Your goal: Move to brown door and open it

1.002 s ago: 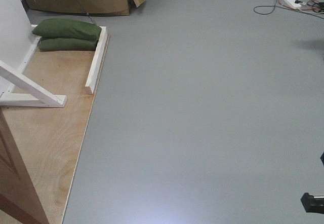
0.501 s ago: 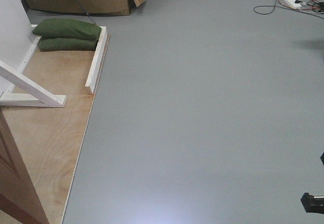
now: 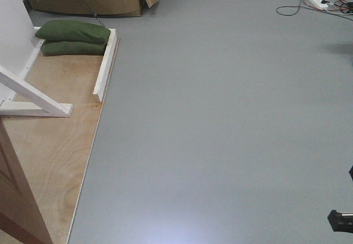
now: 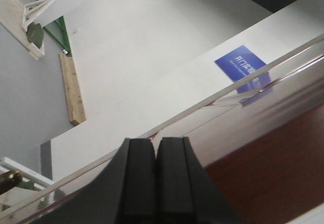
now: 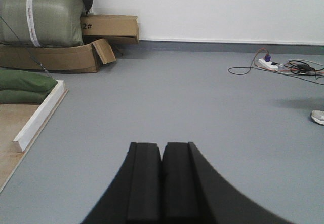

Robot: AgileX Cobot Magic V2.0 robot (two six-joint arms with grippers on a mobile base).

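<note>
Exterior front-facing view: glossy reddish-brown wooden door [image 3: 15,200] fills the lower-left corner, standing over a pale plywood floor panel [image 3: 55,139]. Two green sandbags [image 3: 74,37] lie stacked at the panel's far end.

Left wrist view: black left gripper [image 4: 155,148] pressed closed, empty; door's brown face shows to its right.

Right wrist view: black right gripper [image 5: 162,150] closed, empty, above grey floor [image 5: 202,97].

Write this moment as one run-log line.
left claw: shut, empty | right claw: shut, empty | brown door: beside left claw, not gripped
</note>
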